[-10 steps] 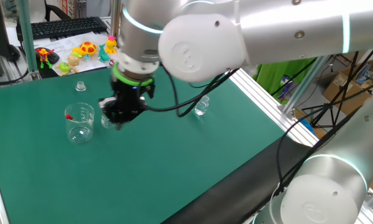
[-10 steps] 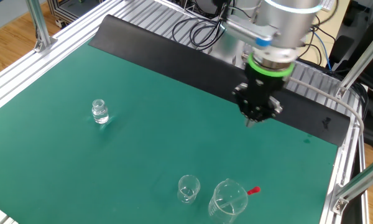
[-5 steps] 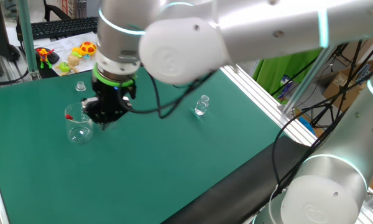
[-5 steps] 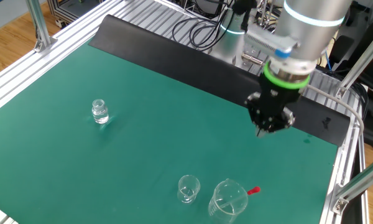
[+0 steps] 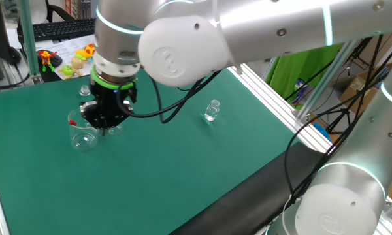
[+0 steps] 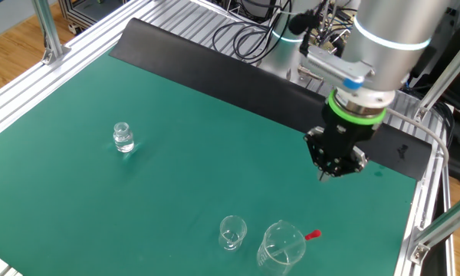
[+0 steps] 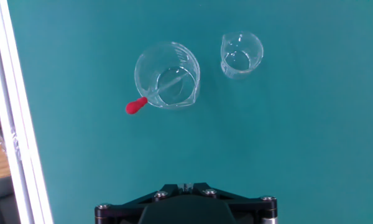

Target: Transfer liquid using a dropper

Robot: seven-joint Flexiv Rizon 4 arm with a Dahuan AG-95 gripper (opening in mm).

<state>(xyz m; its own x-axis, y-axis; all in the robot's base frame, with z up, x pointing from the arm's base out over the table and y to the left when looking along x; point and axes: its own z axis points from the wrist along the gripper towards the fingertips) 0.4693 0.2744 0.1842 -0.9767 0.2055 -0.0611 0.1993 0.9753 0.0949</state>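
Observation:
The dropper (image 7: 135,106) leans in the large clear beaker (image 7: 166,74), its red bulb over the rim and its thin stem inside. A smaller clear beaker (image 7: 241,55) stands beside it. In the hand view my gripper (image 7: 185,186) is shut and empty, looking down from above with both beakers ahead of it. In the other fixed view the gripper (image 6: 322,175) hangs well above the mat, behind the large beaker (image 6: 280,245) and the dropper's bulb (image 6: 313,234). In one fixed view the gripper (image 5: 106,128) partly covers the large beaker (image 5: 82,135); the bulb (image 5: 72,121) shows.
A small clear glass bottle (image 6: 123,138) stands alone on the green mat, seen also as the bottle (image 5: 212,111). A tiny clear cap-like piece (image 5: 85,90) sits near the mat's far edge. An aluminium frame rail (image 7: 9,124) borders the mat close to the beakers.
The arm has carried the shut gripper a little way toward the two beakers; it still hangs well above the mat, off to the side of them. The glassware and dropper have not moved.

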